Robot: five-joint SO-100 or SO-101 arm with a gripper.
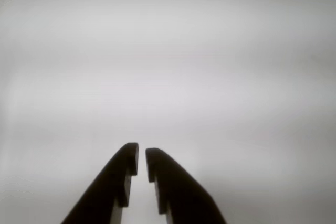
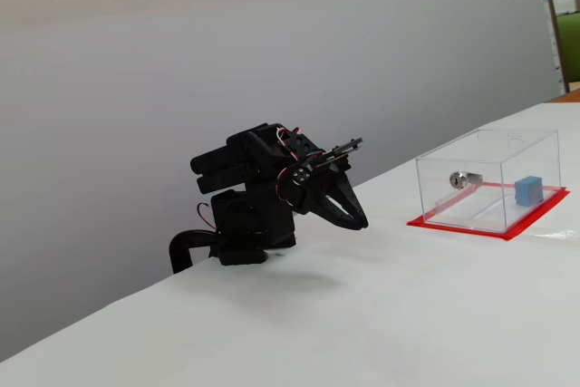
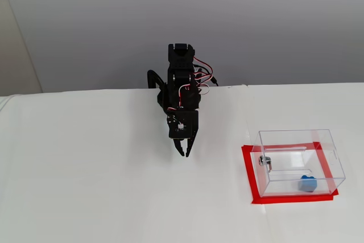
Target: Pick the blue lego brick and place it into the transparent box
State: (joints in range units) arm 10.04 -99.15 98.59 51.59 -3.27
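Note:
The blue lego brick (image 2: 527, 189) lies inside the transparent box (image 2: 489, 162), near its right end in a fixed view; it also shows in the other fixed view (image 3: 307, 183), low in the box (image 3: 296, 140). The box stands on a red base (image 3: 248, 174) with a silver lock part (image 2: 464, 178) on its wall. My gripper (image 2: 360, 220) hangs folded near the arm's base, well left of the box, shut and empty. It also shows in the other fixed view (image 3: 185, 153). In the wrist view the black fingers (image 1: 118, 182) nearly touch over bare white table, with the gripper (image 1: 142, 153) holding nothing.
The white table (image 2: 344, 314) runs along a grey wall. The arm's black base (image 3: 170, 92) sits at the table's far edge. A shelf with items shows at the far right (image 2: 562, 6).

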